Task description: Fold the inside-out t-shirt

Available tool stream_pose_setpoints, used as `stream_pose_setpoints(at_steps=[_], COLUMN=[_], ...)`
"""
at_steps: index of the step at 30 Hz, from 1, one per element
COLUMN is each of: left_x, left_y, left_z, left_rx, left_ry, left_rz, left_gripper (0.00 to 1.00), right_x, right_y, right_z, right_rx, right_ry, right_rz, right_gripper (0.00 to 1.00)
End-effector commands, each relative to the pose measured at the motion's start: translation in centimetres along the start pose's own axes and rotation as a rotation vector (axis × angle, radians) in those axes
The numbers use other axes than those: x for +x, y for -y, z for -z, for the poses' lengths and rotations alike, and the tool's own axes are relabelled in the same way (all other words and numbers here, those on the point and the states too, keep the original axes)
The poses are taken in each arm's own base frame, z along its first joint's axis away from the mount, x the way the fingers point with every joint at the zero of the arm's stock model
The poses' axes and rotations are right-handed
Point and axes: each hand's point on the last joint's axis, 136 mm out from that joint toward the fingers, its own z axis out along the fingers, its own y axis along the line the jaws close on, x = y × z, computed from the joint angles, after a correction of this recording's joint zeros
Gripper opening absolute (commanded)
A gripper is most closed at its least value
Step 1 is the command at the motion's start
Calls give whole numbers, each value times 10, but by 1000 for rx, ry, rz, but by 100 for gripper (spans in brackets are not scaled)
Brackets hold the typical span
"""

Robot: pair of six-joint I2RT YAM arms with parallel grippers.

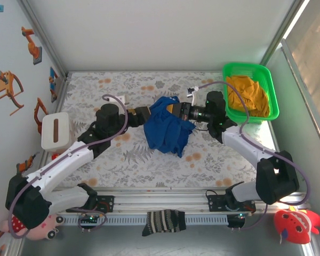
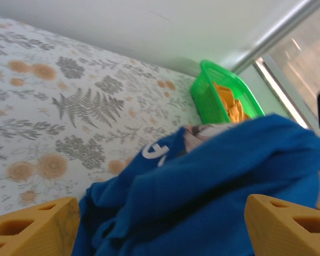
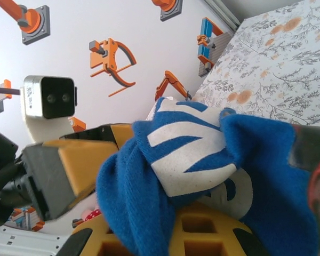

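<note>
You have the table (image 1: pixel 122 160) spread with a fern-and-flower patterned cover, and near its middle hangs the inside-out t-shirt (image 1: pixel 166 128), royal blue and bunched into a wrinkled clump between the two arms. Its upper end is gathered at the grippers and the rest droops toward your near side; you cannot tell whether the lowest fold touches the cover.

Your right wrist view shows a white print (image 3: pixel 186 154) on the blue cloth, broad bands and curved shapes folded over each other. A small piece of white print also shows in the left wrist view, and none of it can be read as letters.

Your right gripper (image 1: pixel 174 110) has its fingers together, pinching the t-shirt's upper edge, and blue cloth spills over them. Your left gripper (image 1: pixel 148 113) sits at the shirt's left side with its yellow fingers (image 2: pixel 34 226) spread wide apart. The cloth lies loose in the gap between them, not clamped.

At the far right corner stands a green plastic basket (image 1: pixel 232 68) with slotted walls, holding a crumpled orange-yellow cloth (image 1: pixel 249 95).

At the left edge of the table sits a white box (image 1: pixel 47 140) with a dark slot in its top; no label shows on it.

On the near rail between the arm bases lies a black-and-white striped sock (image 1: pixel 164 221).

A red plush toy (image 1: pixel 293 224) sits beside the right base and a pink one (image 1: pixel 42 229) beside the left.
</note>
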Motion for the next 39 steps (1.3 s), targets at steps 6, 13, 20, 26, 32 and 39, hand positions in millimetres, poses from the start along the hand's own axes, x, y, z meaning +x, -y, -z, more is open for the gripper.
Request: stream_pose_setpoints(at_steps=[6,13,20,26,32,39], left_x=[2,11,11,-20,-43,-39], left_y=[35,43,35,43,57,59], left_z=[-24,-42,-53,-33,-9,-2], left_rx=[91,124,88,210,371,398], left_ry=[-12,-50,-52,26,82,73], left_rz=[-169,-166,-122,28,118,111], left_gripper=[80,82,11,0,0,0], right_x=[-1,2,7,28,52,44], right_y=[-6,-1,7,53,112,100], right_z=[0,-1,-3,-3,2,25], right_rx=[-36,-23,-4,110,246,352], right_ry=[-1,-15,-31,-45,-48,-24], right_rz=[17,-2,-16,-54,-134,-81], right_gripper=[0,0,0,27,25,47])
